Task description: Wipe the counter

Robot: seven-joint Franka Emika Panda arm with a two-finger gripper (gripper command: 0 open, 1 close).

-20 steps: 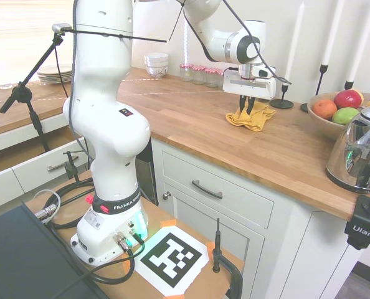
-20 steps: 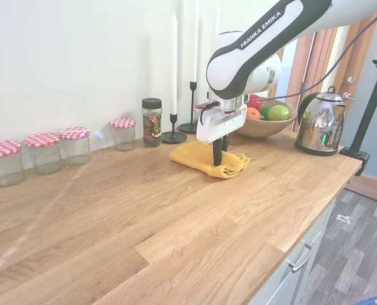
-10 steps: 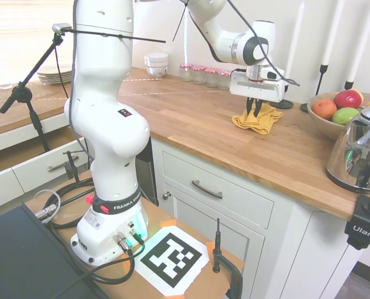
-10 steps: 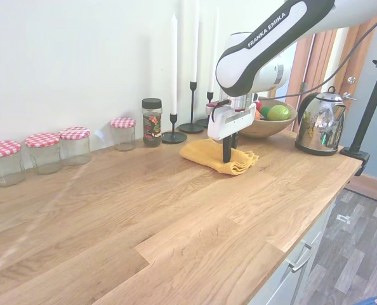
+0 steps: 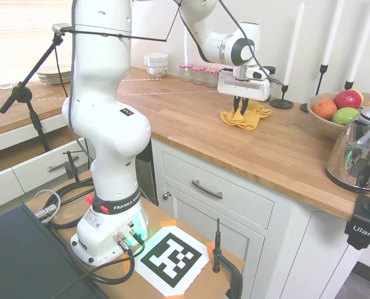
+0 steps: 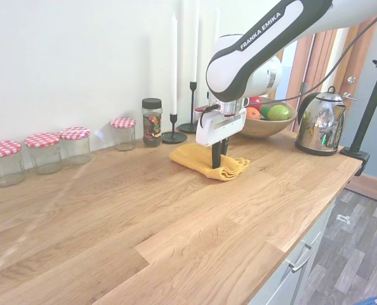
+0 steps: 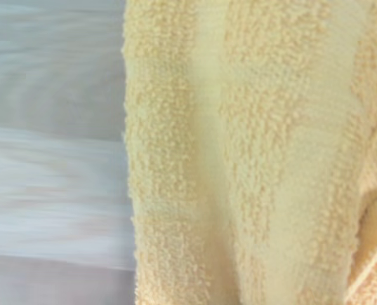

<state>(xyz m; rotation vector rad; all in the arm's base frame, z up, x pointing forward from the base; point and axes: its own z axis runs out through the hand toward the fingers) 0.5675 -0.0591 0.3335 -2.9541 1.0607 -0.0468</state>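
The counter (image 5: 191,118) is a long brown wooden worktop on white cabinets. A crumpled yellow cloth (image 5: 252,114) lies on it toward the back wall. My gripper (image 5: 240,112) points straight down, its fingers shut on the cloth and pressing it onto the wood. From the other side, the gripper (image 6: 217,162) stands in the middle of the cloth (image 6: 191,155), on the counter (image 6: 144,216). The wrist view is mostly filled by the cloth's terry weave (image 7: 252,152), with blurred counter (image 7: 49,159) beside it.
Beyond the cloth stand a fruit bowl (image 6: 264,126) and a steel kettle (image 6: 318,121). Candlesticks (image 6: 174,135), a spice jar (image 6: 152,122) and several red-lidded jars (image 6: 74,145) line the wall. White bowls (image 5: 156,64) and plates (image 5: 54,73) sit further along.
The gripper dragged the cloth a little toward the fruit bowl, then slid it back toward the jars. It stays shut on the cloth and down on the wood.
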